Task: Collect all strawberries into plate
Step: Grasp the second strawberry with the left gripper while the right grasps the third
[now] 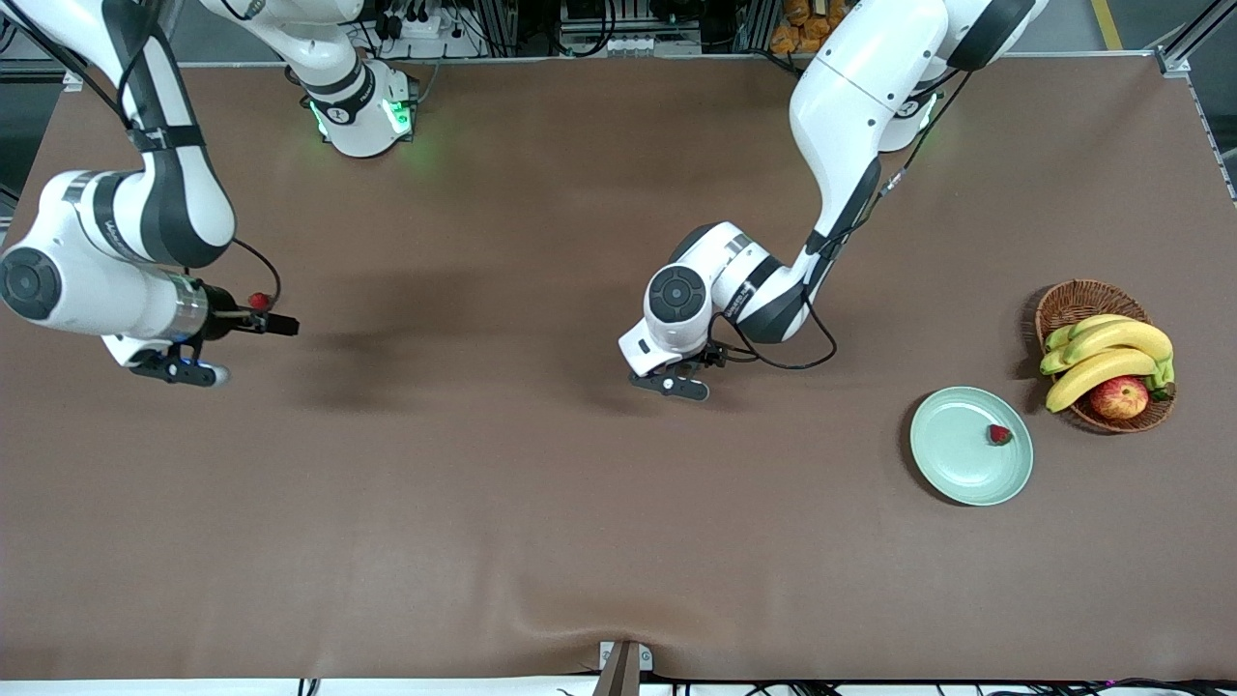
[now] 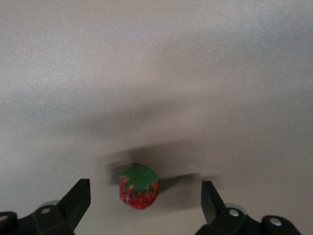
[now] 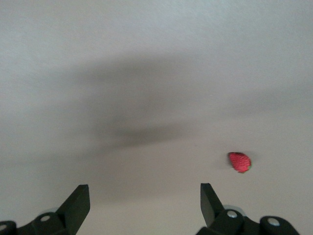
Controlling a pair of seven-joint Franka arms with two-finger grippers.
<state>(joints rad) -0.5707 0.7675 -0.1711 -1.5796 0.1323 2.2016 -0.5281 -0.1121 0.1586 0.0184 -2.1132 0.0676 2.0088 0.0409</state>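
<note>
Lying flat, strawberry [image 2: 139, 187], leafy top up

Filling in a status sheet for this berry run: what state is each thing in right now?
Left gripper: open, over a strawberry lying on the table.
Right gripper: open, empty, near another strawberry on the table.
Plate: holds one strawberry.
Basket: holds bananas and an apple.

Matt brown cloth over the table [image 1: 541, 541], faintly creased. Glossy, smooth mint plate [image 1: 957, 454]. Rough woven wicker basket [image 1: 1082, 302]. Shiny white plastic arm shells; matt black gripper fingers [image 2: 78, 200]. Pitted, slightly sheeny strawberry [image 2: 139, 188].
</note>
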